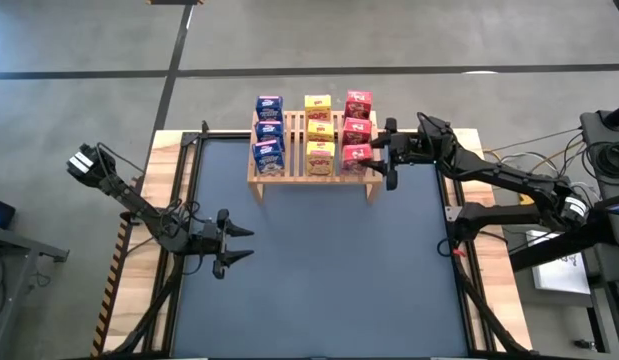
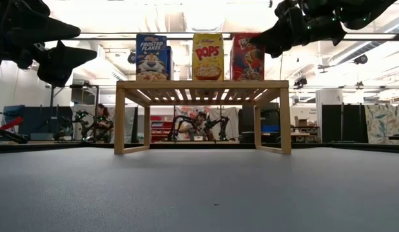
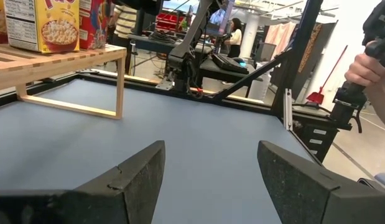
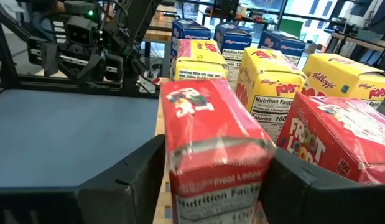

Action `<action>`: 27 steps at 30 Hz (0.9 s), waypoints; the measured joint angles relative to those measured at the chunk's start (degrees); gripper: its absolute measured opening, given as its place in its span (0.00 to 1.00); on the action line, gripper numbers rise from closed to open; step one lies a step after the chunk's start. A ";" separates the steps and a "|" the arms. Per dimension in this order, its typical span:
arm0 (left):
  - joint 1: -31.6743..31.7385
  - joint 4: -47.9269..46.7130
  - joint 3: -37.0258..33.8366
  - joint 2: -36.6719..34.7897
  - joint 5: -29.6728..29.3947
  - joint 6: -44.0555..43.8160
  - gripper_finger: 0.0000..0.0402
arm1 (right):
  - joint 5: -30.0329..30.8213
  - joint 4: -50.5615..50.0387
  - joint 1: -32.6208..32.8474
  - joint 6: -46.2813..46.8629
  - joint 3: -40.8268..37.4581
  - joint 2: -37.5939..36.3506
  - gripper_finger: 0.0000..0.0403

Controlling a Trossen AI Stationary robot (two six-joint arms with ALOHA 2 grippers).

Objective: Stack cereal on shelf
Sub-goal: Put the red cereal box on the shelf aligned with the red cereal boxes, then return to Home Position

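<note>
Your right tool [image 1: 381,157] sat spread astride the front red cereal box [image 1: 355,154] on the shelf [image 1: 311,172], box straight ahead between its fingers; left tool [image 1: 232,245] idle, spread, over the desk [image 1: 319,270].

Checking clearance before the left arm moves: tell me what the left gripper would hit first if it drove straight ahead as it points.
Probably nothing soon. The left gripper points across bare blue table mat, with the wooden shelf off to one side. Straight on lies the table's far edge with a black frame, though depth is hard to judge.
</note>
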 joint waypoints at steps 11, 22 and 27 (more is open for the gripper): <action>-0.02 0.06 0.00 0.00 0.04 0.00 0.60 | 1.53 0.11 0.00 0.90 0.00 -2.52 0.60; -0.02 0.10 0.00 0.02 1.57 -1.31 0.60 | 2.41 0.39 0.00 1.15 0.00 -6.70 0.61; 0.00 0.17 0.00 0.02 1.55 -1.31 0.60 | 4.52 0.39 0.00 1.17 0.00 -10.04 0.62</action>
